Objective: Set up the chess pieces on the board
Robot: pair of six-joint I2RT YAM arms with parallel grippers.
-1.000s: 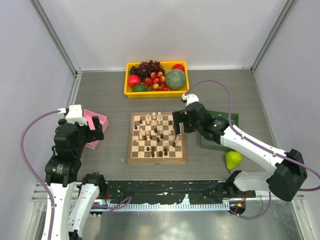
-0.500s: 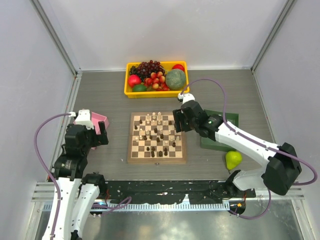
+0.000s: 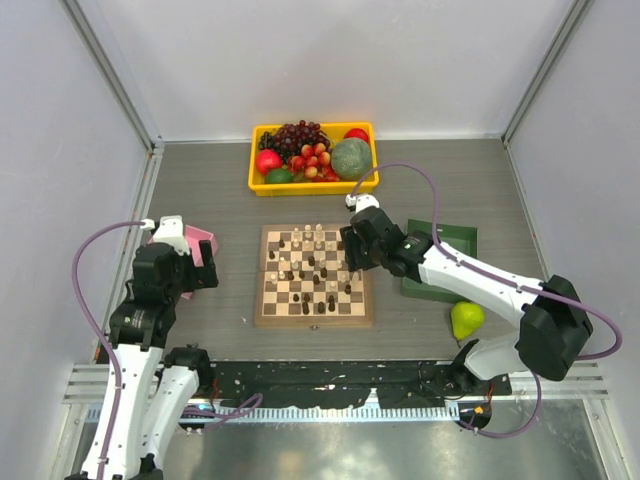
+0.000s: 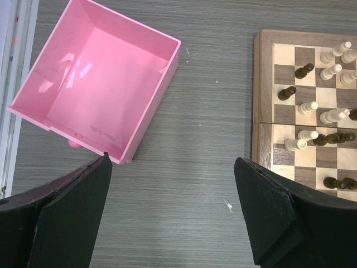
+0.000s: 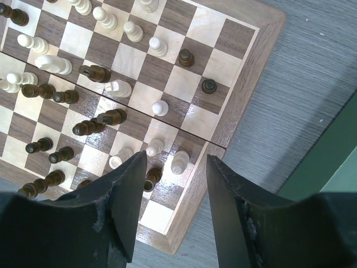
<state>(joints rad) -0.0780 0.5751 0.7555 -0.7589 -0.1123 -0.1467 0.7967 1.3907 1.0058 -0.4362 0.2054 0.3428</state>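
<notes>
Grey surface [image 3: 200, 180] bears the board [image 3: 300, 321]. Left end effector [image 4: 172, 162], at nine o'clock, gapes wide; right end effector [image 5: 175, 158], narrower, straddles a cream pawn [image 5: 179, 163].

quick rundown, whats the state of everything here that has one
square wooden chessboard: lying open, flat
tiny wooden chess pieces: scattered midboard, all upright
pink plastic tray: empty
yellow plastic tray: full of fruit
left gripper: open, over the table
right gripper: open, over the board's edge pieces
</notes>
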